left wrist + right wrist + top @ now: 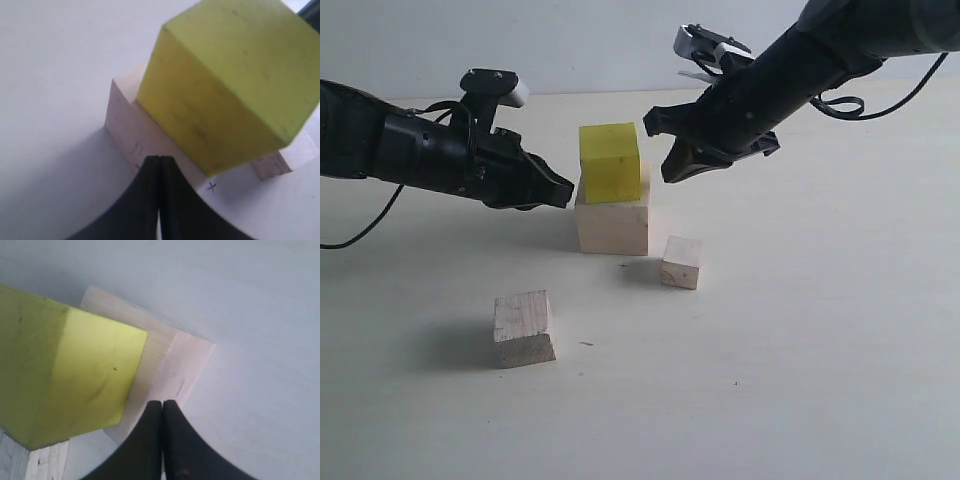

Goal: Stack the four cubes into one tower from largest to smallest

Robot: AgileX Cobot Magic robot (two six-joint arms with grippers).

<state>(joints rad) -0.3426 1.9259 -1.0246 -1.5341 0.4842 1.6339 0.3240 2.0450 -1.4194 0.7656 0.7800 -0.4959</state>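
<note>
The bright yellow cube rests on the large wooden cube at the table's middle, turned slightly off square. My left gripper is shut and empty, its tip close to the large cube's left side. My right gripper is shut and empty too, hanging just right of the yellow cube. The medium wooden cube lies at the front left, and the small wooden cube sits just right of the stack. In the left wrist view the shut tips point at the large cube under the yellow cube.
The pale table stretches wide around the cubes. A small pen cross is marked on it beside the large cube. Both black arms reach in from the sides, with cables trailing behind them.
</note>
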